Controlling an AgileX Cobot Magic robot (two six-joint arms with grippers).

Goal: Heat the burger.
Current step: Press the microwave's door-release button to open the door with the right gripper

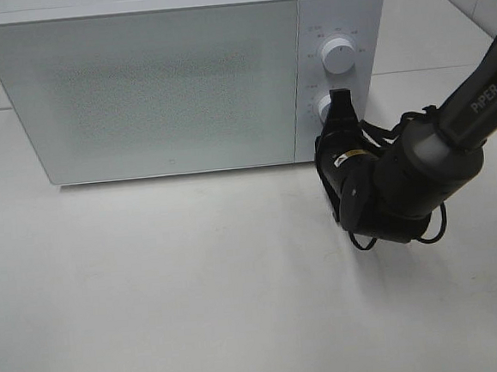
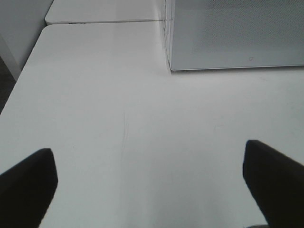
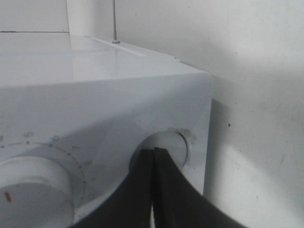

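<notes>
The burger is unseen, presumably inside the shut microwave (image 1: 146, 91), so the right gripper (image 1: 343, 101), pinched closed and empty, prods its lower knob (image 1: 321, 106); the left gripper (image 2: 149, 185) gapes empty.

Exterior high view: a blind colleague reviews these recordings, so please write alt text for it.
The right arm's shut claw has its tips at the lower knob of a white microwave whose door is closed. The microwave stands on a white table.
</notes>
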